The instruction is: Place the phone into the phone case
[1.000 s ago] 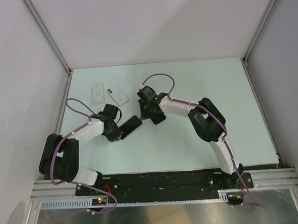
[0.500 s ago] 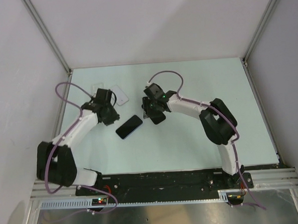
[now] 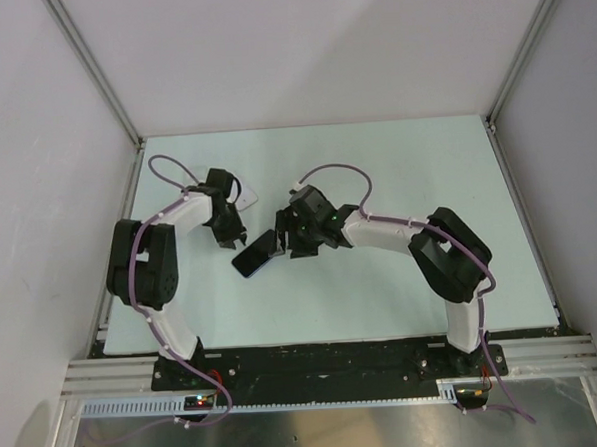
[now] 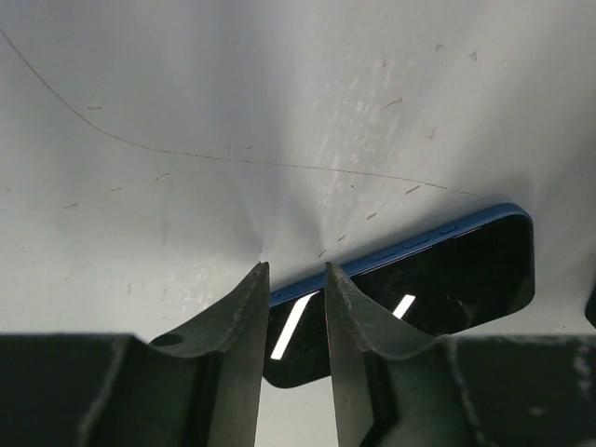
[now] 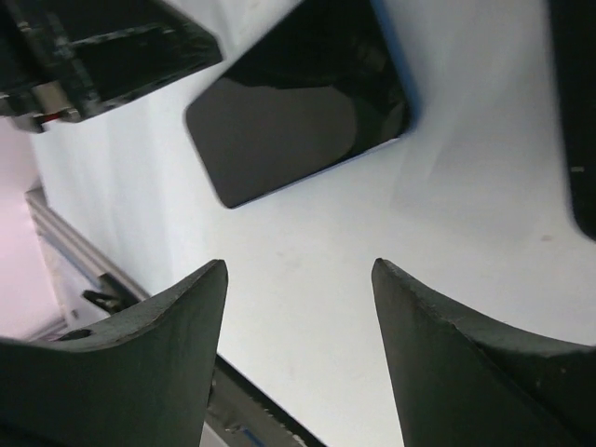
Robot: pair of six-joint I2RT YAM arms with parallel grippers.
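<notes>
Across the table (image 3: 402, 278), my left arm (image 3: 146, 267) has swung up off the phone (image 3: 252, 256) and my right arm (image 3: 384, 234) has risen. The phone lies left of centre, screen up, long axis near-left to far-right. My right gripper (image 5: 298, 270) gapes wide, empty, at its far end; my left gripper (image 4: 293, 272) is narrowly parted, empty

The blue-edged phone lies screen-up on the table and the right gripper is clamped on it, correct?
No. The right gripper is open and clear of the phone, as the right wrist view shows; the phone does lie screen-up on the table.
</notes>
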